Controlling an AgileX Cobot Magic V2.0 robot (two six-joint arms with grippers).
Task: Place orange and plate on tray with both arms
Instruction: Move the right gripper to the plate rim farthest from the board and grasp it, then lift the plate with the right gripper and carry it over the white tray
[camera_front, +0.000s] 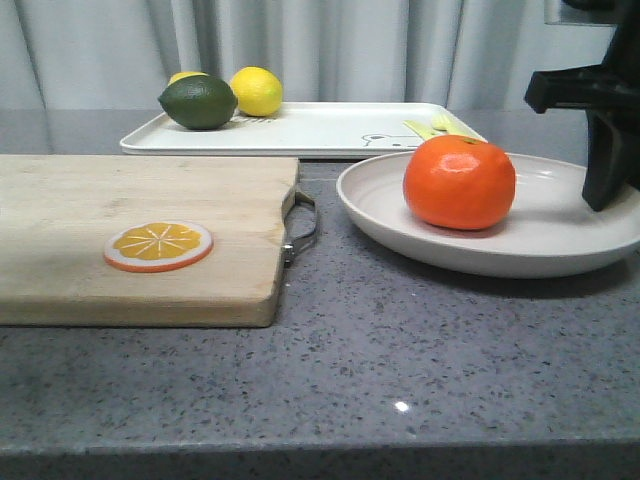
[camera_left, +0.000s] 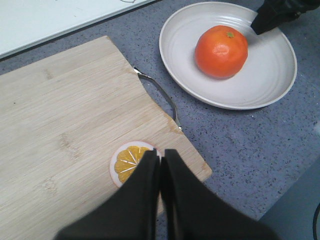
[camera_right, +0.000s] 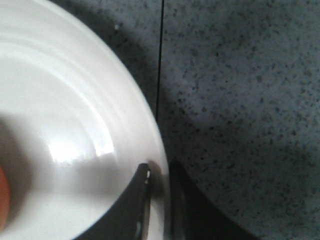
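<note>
Glossy deep-orange, the orange (camera_front: 459, 183) sits in the off-white plate (camera_front: 560, 240) on the grey counter, just in front of the white tray (camera_front: 320, 130) and beside the cutting board (camera_front: 130, 235). At the plate's right edge hangs the right gripper (camera_front: 607, 195).

From the left wrist, the left gripper (camera_left: 161, 165) has its fingers pressed together, empty, over an orange slice (camera_left: 126, 162), well apart from the orange (camera_left: 221, 51).

From the right wrist, the right gripper (camera_right: 159, 175) is closing on the plate (camera_right: 60, 115) rim, one finger on each side.
</note>
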